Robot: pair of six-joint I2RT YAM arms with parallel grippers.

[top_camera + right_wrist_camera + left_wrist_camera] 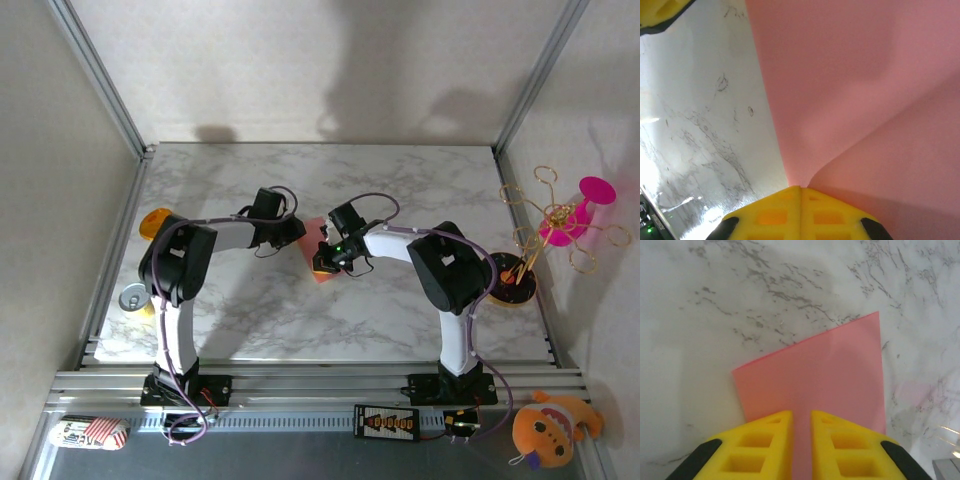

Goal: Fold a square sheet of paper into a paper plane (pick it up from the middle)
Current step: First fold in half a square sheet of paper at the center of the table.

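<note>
Since a fold needs one side held while the other gets worked, both arms meet mid-table (420, 190) over the square sheet of paper (825, 370). It sits on the marble between them and is not yet a dart.

Right gripper (800, 189): fingers pressed fully together, pinching the sheet at its edge. The paper fans away from the pinch with a soft ridge rising from it, so it is buckled or lifted there, not flat. My guess is the grip is meant to raise a flap.

Left gripper (801, 414): yellow fingers a thin slit apart, with pink showing through the slit, over the near part of the sheet. The sheet is seen face-on, not edge-on between the pads, so I judge nothing is clamped. Can't tell if it touches. The sheet's far corner lies flat on the marble.

One left finger (657, 9) pokes into the top corner of the right wrist view, so the two grippers are close together. Fold stage looks early, with no sharp centre crease visible.
</note>
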